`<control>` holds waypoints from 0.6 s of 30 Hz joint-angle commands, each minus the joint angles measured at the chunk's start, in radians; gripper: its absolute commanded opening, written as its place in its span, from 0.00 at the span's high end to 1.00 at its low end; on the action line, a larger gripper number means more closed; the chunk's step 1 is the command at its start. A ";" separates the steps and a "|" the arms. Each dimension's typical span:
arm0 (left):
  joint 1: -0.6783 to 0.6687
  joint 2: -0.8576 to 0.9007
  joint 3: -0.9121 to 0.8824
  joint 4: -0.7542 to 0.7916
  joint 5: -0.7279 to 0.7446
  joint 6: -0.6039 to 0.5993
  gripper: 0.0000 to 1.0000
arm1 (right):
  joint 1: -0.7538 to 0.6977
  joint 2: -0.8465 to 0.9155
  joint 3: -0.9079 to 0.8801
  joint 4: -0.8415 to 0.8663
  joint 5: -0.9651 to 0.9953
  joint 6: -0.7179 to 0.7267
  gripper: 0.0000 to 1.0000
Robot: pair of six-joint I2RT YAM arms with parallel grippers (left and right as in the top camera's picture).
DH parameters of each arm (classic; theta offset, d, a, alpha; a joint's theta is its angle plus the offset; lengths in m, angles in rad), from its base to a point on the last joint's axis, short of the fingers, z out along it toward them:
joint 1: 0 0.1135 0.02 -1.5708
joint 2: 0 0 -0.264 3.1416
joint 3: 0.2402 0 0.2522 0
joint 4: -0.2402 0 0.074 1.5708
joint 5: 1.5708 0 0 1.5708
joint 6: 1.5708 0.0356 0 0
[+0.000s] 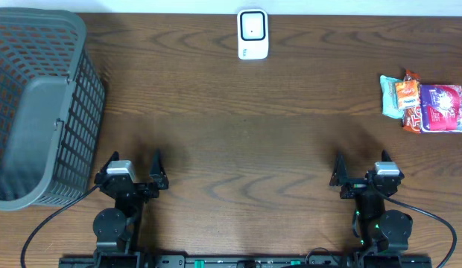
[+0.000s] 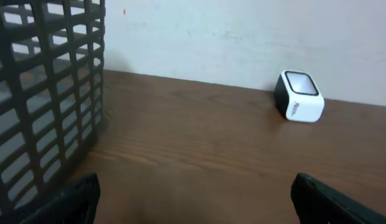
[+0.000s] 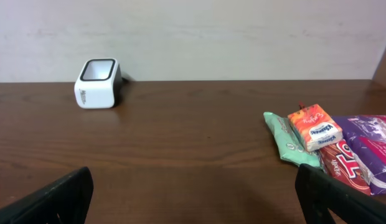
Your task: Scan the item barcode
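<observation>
Two grippers: both spread wide, with nothing between the jaws and nothing touched.
Left gripper: jaws fully apart; well apart from the scanner, to its left and toward the near edge of the table.
Left fingers: dark tips in the two lower corners of the wrist view, only bare wood between them.
Right gripper: jaws fully apart; well apart from the scanner, to its right and toward the near edge.
Right fingers: dark tips low at either side of the wrist view, holding nothing.
Arm pose: both arms folded back at the near edge, grippers low over the wood and pointing toward the scanner's side of the table.
Scanner: white box with a dark-framed window, standing at the far edge by the wall.
Items: packets lying well to the right of the scanner, touching each other; green, purple and red ones, with a small orange pack on top.
Basket: dark mesh, well to the left of the scanner.
</observation>
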 commanded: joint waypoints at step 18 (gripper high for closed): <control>0.005 -0.009 -0.008 -0.050 0.021 0.076 0.02 | -0.006 -0.006 -0.002 -0.005 -0.002 0.007 0.01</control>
